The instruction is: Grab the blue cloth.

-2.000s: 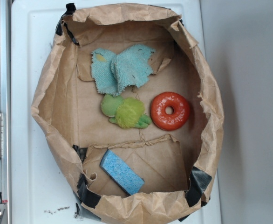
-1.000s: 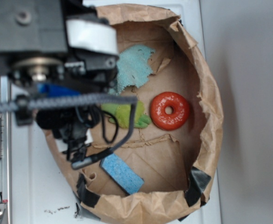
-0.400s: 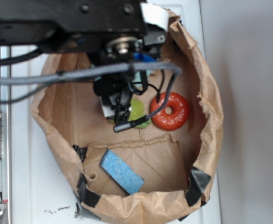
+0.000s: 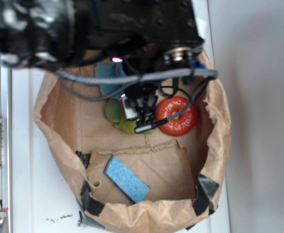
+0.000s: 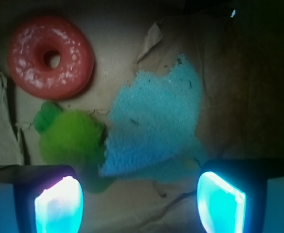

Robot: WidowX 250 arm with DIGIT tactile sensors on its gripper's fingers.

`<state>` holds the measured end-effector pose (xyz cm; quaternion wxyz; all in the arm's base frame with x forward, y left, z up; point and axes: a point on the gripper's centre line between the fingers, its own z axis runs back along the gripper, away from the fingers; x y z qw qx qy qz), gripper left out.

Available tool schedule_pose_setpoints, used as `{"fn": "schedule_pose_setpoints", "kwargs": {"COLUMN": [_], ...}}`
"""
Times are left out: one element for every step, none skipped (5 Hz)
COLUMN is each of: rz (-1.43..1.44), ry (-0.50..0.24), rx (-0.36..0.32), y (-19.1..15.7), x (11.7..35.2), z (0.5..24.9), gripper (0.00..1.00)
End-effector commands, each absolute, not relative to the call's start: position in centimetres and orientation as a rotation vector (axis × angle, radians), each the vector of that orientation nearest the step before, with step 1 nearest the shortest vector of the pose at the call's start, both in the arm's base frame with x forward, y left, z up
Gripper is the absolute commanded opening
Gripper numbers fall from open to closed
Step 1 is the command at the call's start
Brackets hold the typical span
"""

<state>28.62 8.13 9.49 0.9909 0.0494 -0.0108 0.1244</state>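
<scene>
gripper point(image 5: 139, 196): jaws spread wide, nothing between them; both fingers point(image 5: 58, 204) glow at the bottom of the wrist view, apart from any object
blue cloth point(image 5: 159, 126): flat on the floor of the paper bag point(image 4: 214, 145), far half of it, just ahead of the gap between the fingers; exterior view shows only a sliver point(image 4: 104, 73), the arm point(image 4: 98, 24) covers the rest
why this pose: judged as lining up from above so the wide jaws can straddle the rag; height over it is hard to tell from these angles
cloth material: soft nubby terry, ragged torn edge, lies limp, so a pinch on a fold should hold
green plush toy point(image 5: 69, 138): fuzzy, lumpy, touching the cloth's near-left edge; risk of snagging it with the left finger
red ring point(image 5: 51, 57): glossy rigid donut shape, beside the plush, apart from the cloth
blue sponge point(image 4: 126, 179): porous rectangular block, on the bag's folded flap, well apart from the cloth
bag: crumpled brown paper, rolled rim, black tape at the corners
</scene>
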Motion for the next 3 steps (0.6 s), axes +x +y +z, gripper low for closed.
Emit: {"fn": "schedule_pose_setpoints", "kwargs": {"rz": [0.234, 0.218, 0.226], "ry": [-0.054, -0.016, -0.017], "rx": [0.164, 0.153, 0.200], "y": [9.2, 9.0, 8.7], "x": [31.4, 31.8, 30.6], "z": [9.8, 9.0, 8.8], "gripper": [1.00, 0.78, 0.00]}}
